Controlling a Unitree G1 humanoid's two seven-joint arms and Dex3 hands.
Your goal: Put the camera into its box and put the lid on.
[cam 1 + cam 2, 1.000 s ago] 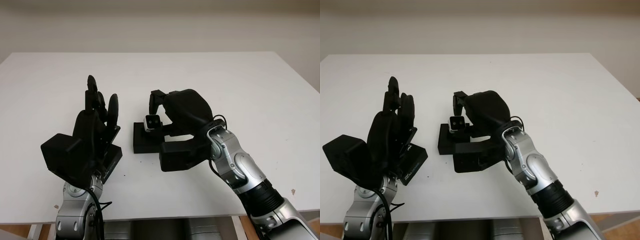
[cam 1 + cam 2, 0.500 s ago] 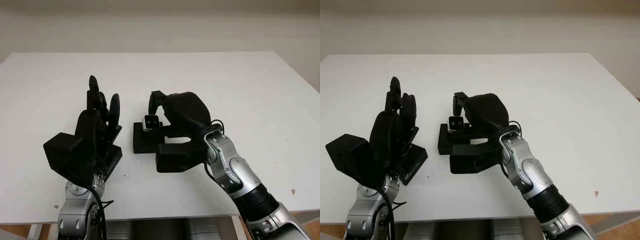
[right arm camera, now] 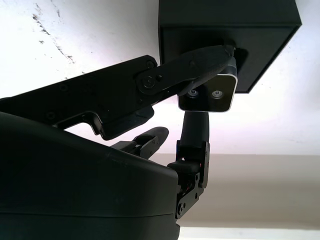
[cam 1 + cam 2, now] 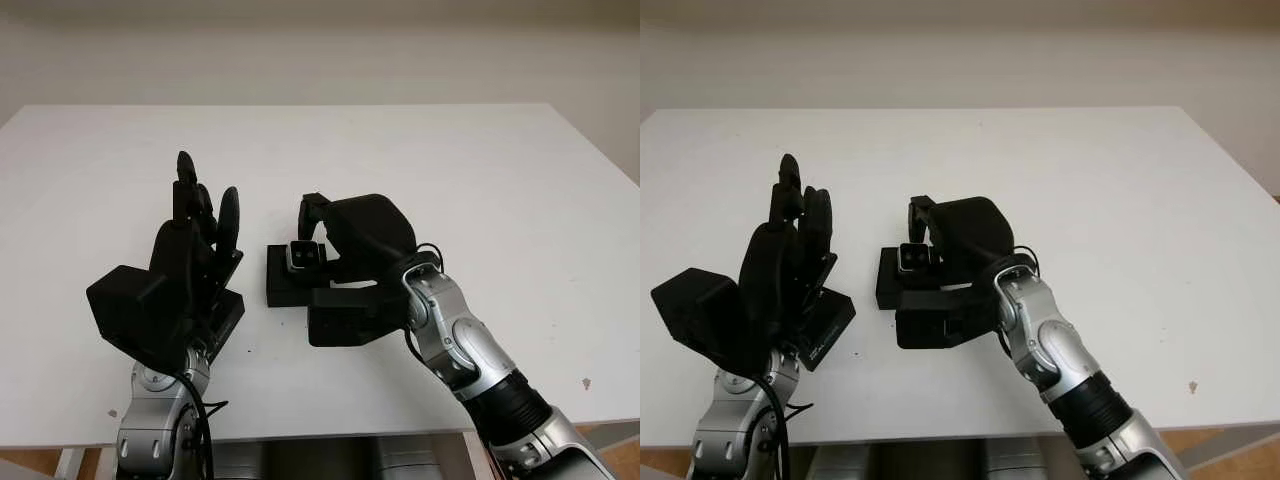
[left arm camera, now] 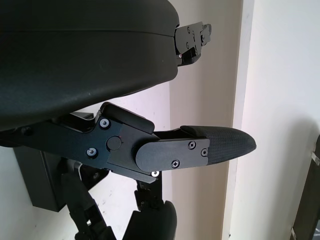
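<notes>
Two black hands are up over the white table (image 4: 500,170): at our 7 o'clock the left hand (image 4: 185,265) is raised and open above a flat black lid (image 4: 825,325). Further out, at 12 o'clock, our right hand (image 4: 360,240) grips the small silver-faced black camera (image 4: 302,256) directly over the black rectangular box (image 4: 290,285).

White table (image 4: 480,170). Black box (image 4: 283,284) on it, directly under right hand's fingers (image 4: 311,213). Black lid (image 4: 828,327) on it, beneath left hand's fingers (image 4: 790,195).
</notes>
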